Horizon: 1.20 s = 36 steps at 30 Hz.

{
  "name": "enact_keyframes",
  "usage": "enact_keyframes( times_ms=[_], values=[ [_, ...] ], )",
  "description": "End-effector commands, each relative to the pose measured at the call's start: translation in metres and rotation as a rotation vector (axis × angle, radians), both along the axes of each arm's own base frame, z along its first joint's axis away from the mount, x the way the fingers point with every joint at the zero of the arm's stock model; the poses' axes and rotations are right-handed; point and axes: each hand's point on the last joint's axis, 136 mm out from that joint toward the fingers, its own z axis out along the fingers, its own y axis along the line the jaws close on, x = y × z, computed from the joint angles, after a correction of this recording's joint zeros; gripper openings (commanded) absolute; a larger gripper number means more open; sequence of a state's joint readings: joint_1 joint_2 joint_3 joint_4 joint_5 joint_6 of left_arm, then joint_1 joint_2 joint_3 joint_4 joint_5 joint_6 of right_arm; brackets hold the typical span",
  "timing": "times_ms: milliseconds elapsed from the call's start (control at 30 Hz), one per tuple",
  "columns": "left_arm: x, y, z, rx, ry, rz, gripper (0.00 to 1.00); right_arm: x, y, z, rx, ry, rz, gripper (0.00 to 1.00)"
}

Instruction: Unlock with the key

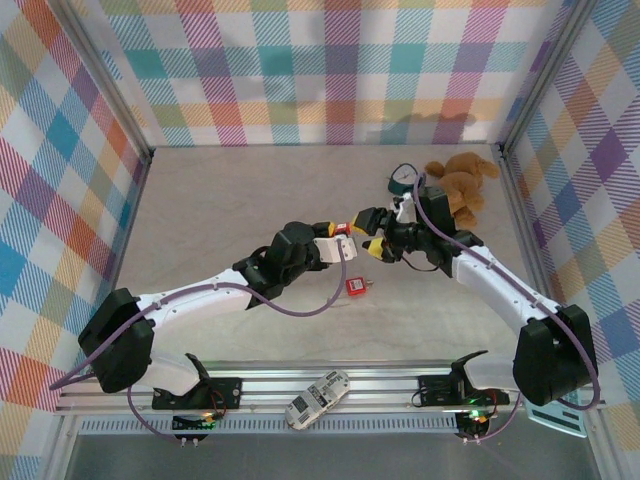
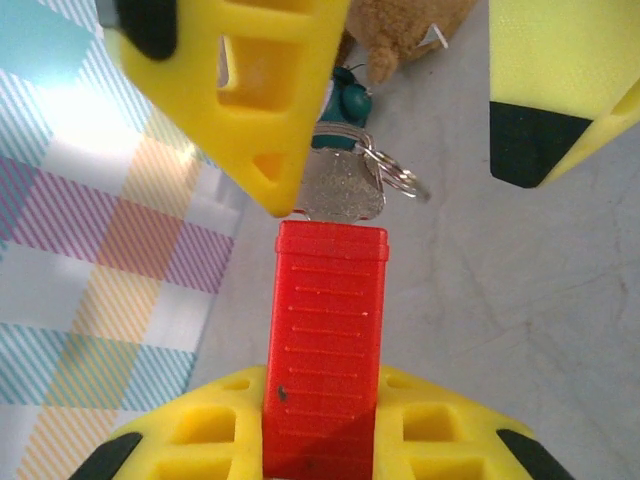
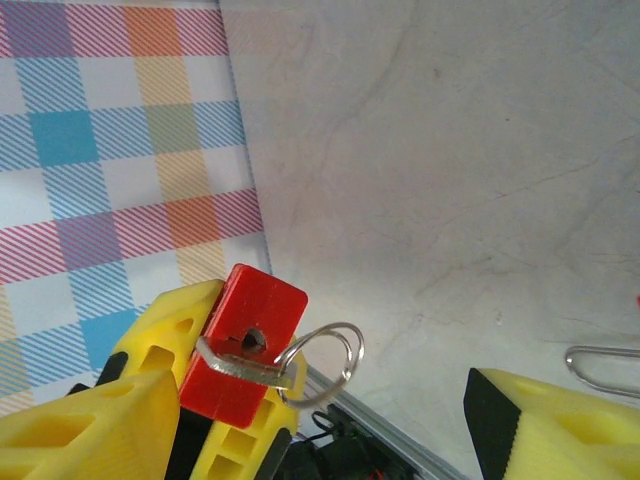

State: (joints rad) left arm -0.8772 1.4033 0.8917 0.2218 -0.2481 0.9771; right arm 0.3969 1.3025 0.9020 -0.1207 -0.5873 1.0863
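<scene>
So the left gripper is clamped tight on the lower end of the red padlock, holding it up off the table with the keyhole end pointing at the other arm. The key is sitting in that keyhole, flat head and key ring sticking out.

The right gripper has its jaws wide apart and has hold of nothing. From the left wrist view, one yellow finger sits right at the edge of the key head and the other is well off to the side. The right wrist view shows the same: key poking out of the lock, between the spread fingers but nearer the left one.

My take on handling: the key is a thin, stiff bit of metal, light and probably slick. I'd pinch it across the flat faces of the head, since the loose ring would just swivel. The lock body looks rigid and ribbed, so it should resist the twist okay.
</scene>
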Motion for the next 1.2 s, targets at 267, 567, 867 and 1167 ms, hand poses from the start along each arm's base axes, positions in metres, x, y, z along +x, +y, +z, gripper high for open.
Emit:
enact_keyframes(
  times_ms=[267,567,867,1167],
  values=[
    [-0.001,-0.017,0.011,0.007,-0.087,-0.023,0.01,0.005,0.023,0.005,0.083,0.023,0.032,0.65],
    [0.002,-0.026,0.005,0.052,-0.144,-0.022,0.01,0.005,0.028,0.001,0.105,0.047,0.033,0.33],
    [-0.003,-0.022,0.008,0.027,-0.111,-0.005,0.38,0.008,0.027,0.004,0.099,0.009,0.031,0.16],
    [-0.045,0.042,0.043,-0.175,0.131,0.035,0.69,0.028,0.04,-0.005,-0.011,-0.161,0.143,0.13]
  ],
)
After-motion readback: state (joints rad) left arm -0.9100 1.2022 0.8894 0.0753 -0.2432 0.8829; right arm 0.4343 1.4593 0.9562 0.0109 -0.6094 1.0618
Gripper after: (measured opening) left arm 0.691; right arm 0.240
